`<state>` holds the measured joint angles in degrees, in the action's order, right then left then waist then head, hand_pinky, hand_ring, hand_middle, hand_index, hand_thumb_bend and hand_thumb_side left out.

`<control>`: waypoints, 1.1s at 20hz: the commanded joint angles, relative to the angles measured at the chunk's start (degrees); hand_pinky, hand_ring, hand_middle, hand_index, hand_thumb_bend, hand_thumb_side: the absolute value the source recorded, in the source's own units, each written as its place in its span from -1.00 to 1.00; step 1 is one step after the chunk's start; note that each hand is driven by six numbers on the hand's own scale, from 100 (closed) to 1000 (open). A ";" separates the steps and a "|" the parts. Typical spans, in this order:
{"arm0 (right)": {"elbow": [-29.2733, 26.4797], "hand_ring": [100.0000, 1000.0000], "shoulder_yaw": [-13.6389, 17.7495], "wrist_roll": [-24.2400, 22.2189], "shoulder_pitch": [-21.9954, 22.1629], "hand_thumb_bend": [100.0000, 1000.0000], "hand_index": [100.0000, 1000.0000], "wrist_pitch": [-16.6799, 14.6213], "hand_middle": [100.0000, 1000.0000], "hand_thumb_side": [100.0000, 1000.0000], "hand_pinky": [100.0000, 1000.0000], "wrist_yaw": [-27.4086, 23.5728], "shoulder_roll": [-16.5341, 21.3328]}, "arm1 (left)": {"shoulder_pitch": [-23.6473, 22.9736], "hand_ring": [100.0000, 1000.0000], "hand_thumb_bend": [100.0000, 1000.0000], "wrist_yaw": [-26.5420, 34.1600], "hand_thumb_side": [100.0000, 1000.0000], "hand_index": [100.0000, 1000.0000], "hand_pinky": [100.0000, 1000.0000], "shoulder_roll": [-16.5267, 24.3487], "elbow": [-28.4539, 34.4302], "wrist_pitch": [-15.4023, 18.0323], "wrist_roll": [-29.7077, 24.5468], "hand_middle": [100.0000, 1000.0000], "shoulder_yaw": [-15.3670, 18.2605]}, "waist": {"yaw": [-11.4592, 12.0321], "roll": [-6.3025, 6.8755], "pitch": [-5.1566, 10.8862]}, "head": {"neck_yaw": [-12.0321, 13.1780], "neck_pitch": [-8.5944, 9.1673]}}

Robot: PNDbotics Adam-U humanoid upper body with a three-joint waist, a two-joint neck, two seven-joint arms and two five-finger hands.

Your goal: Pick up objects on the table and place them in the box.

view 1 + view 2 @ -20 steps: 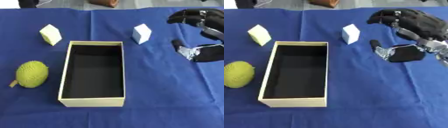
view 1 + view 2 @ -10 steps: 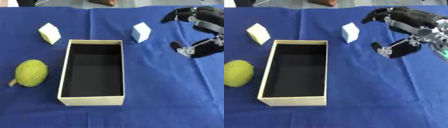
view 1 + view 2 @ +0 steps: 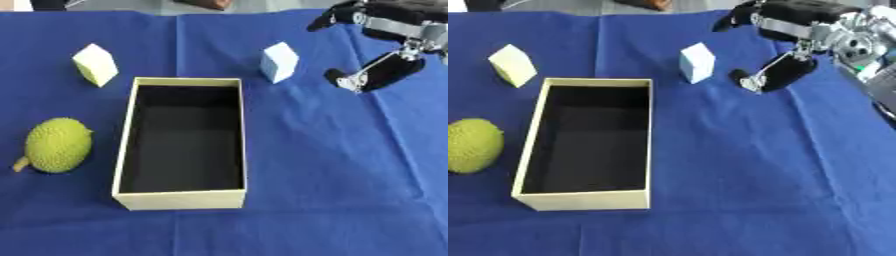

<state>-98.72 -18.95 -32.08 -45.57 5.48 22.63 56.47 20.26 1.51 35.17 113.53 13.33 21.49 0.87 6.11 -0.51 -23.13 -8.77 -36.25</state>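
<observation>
While right hand (image 3: 785, 47) hovers spread wide nr far bench edge, a careless close could knock small white cube (image 3: 697, 62) away.

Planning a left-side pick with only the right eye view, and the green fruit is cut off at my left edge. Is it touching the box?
Observer: No. The left eye view shows the whole fruit, oval, with a strip of cloth between it and the box.
Operator: Anything sticking out of it on the hidden side?
Observer: Yes, a short stem at its near left end, lying on the cloth.
</observation>
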 commanded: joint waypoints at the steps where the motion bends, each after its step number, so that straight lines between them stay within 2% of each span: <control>1: 3.02 0.85 0.90 -2.75 -2.81 -0.58 0.89 -0.28 0.73 -1.00 0.88 1.82 -0.45 | 0.62 0.48 -0.93 0.47 0.50 0.67 0.53 1.12 1.06 0.08 -0.23 0.32 0.12 | 0.11 -0.06 1.10 | -0.44 -0.07; 2: 4.25 0.86 0.89 -3.49 -3.79 -0.41 0.93 -0.13 0.75 -1.00 0.88 2.42 -1.22 | 0.89 0.48 -0.94 0.58 0.50 0.66 0.53 1.05 1.06 0.10 -0.25 0.31 0.01 | 0.42 -0.22 0.70 | -0.86 0.28; 5: 8.46 0.86 0.38 -6.07 -7.39 -0.33 0.96 1.00 0.76 -1.00 0.89 4.87 -3.74 | 1.49 0.48 -0.94 0.92 0.50 0.66 0.53 0.93 1.06 0.10 -0.35 0.32 -0.21 | 0.91 -0.50 -0.11 | -1.42 0.96; 6: 9.85 0.86 0.41 -6.77 -8.33 -0.37 0.97 0.78 0.77 -1.00 0.89 5.72 -4.46 | 1.57 0.48 -0.94 0.98 0.50 0.66 0.53 0.90 1.06 0.09 -0.35 0.32 -0.22 | 1.00 -0.54 -0.29 | -1.51 1.12; 7: 11.24 0.86 0.58 -7.18 -9.20 -0.34 0.98 0.25 0.78 -1.00 0.89 6.57 -5.20 | 1.65 0.48 -0.94 1.05 0.50 0.66 0.53 0.84 1.06 0.09 -0.34 0.32 -0.22 | 1.13 -0.57 -0.51 | -1.60 1.33; 12: 18.27 0.85 1.64 -6.62 -12.54 -0.35 0.98 -3.23 0.77 -1.00 0.89 10.77 -8.36 | 2.00 0.48 -0.94 1.27 0.51 0.66 0.53 0.71 1.06 0.12 -0.36 0.32 -0.23 | 1.63 -0.79 -1.38 | -1.69 2.28; 17: 24.92 0.88 1.70 -4.72 -15.75 -0.26 1.00 -7.47 0.82 -1.00 0.89 14.98 -10.87 | 2.70 0.48 -0.94 1.68 0.51 0.65 0.52 0.46 1.06 0.17 -0.57 0.31 -0.41 | 2.23 -1.08 -2.20 | -2.46 2.99; 22: 29.66 0.90 2.31 -4.28 -17.47 -0.25 1.00 -11.93 0.86 -1.00 0.89 19.44 -12.54 | 2.98 0.47 -0.94 1.91 0.52 0.65 0.52 0.42 1.06 0.24 -0.72 0.31 -0.43 | 2.71 -1.37 -2.80 | -3.04 3.77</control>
<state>-69.72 -17.61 -36.48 -61.74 -5.36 40.74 43.12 22.61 3.27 34.63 113.58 13.54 20.99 0.19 8.77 -1.99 -27.25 -11.52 -33.28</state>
